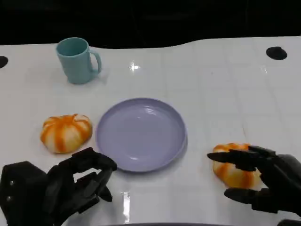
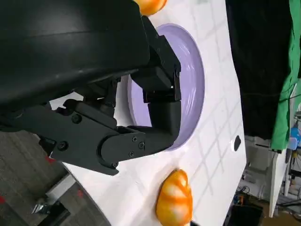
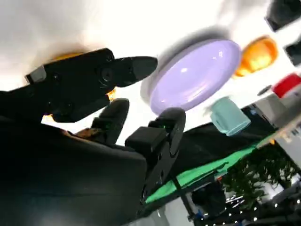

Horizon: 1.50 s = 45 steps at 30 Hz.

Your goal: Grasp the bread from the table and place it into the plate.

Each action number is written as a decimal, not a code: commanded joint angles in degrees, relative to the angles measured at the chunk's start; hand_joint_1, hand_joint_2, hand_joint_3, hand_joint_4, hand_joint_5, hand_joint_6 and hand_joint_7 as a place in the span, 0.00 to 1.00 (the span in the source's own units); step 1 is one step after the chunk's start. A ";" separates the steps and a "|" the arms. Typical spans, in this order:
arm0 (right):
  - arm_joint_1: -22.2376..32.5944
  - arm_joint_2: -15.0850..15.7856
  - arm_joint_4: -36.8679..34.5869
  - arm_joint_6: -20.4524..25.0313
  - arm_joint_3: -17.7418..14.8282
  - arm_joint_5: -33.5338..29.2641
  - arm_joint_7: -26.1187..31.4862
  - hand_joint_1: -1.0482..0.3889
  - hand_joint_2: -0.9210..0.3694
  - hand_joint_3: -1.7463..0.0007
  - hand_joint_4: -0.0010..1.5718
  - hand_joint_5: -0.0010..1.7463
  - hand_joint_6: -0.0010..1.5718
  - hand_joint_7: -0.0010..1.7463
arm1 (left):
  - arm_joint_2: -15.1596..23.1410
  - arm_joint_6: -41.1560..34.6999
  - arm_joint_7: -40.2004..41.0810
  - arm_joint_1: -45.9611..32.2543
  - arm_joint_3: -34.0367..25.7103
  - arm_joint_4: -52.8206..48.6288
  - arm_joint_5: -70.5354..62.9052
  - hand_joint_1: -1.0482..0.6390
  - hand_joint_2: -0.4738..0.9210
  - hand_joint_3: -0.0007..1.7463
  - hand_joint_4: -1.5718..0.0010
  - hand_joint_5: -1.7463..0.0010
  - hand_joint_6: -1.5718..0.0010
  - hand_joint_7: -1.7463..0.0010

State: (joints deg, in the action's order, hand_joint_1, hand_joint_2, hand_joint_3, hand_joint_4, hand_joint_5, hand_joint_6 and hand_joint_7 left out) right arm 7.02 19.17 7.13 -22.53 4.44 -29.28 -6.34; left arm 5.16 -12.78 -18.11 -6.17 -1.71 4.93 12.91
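The plate (image 1: 141, 134) lies between two breads (image 1: 66, 132) (image 1: 233, 170), mug (image 1: 77, 60) behind.

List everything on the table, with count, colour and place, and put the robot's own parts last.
Bread rolls: two, orange and white; one left of the plate, one right of it under the right hand's fingers.
Plate: one, lilac, centre of the table, nothing on it.
Mug: one, teal, far left.
Table: one, white.
Left hand: black, near left, fingers curled in, holding nothing.
Right hand: black, near right, fingers spread around the right roll, not closed on it.
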 commanded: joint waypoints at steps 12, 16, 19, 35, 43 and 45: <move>0.17 4.73 9.40 10.05 2.45 -18.95 -1.19 0.36 0.06 1.00 0.05 0.16 0.17 0.00 | 0.11 -0.54 0.37 -0.20 0.10 0.57 0.40 0.37 0.98 0.30 0.61 0.00 0.61 0.22; -1.26 4.82 8.67 12.95 4.19 -21.73 -3.15 0.36 0.06 1.00 0.03 0.16 0.17 0.00 | -0.01 -0.70 0.32 -0.10 -0.06 0.57 0.57 0.37 0.98 0.29 0.61 0.00 0.61 0.22; -2.78 4.97 5.68 13.52 6.03 -24.18 -1.91 0.36 0.06 1.00 0.04 0.18 0.18 0.01 | 0.14 -0.03 0.19 -0.23 0.06 0.55 0.11 0.36 0.98 0.29 0.61 0.00 0.61 0.23; -11.90 4.40 -9.49 17.23 14.39 -28.70 2.18 0.39 0.04 1.00 0.09 0.20 0.25 0.01 | -0.05 0.10 -0.07 -0.58 0.17 0.90 0.33 0.37 0.99 0.28 0.62 0.00 0.62 0.23; -16.76 3.40 -15.41 19.84 17.63 -29.84 4.88 0.41 0.04 1.00 0.13 0.19 0.27 0.02 | -0.24 -0.78 0.31 -0.70 0.13 1.32 0.53 0.36 0.99 0.27 0.62 0.00 0.62 0.23; -18.29 3.22 -17.47 20.42 18.47 -30.21 5.80 0.41 0.04 1.00 0.17 0.18 0.30 0.02 | -0.29 -0.68 0.39 -0.84 0.18 1.57 0.43 0.36 0.99 0.27 0.62 0.00 0.61 0.23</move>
State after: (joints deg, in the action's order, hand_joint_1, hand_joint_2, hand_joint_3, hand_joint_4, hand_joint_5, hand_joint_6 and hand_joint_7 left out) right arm -9.49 22.17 -7.85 -2.95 22.25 -59.12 -2.04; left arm 4.48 -13.21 -18.10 -6.59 -1.31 5.65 12.93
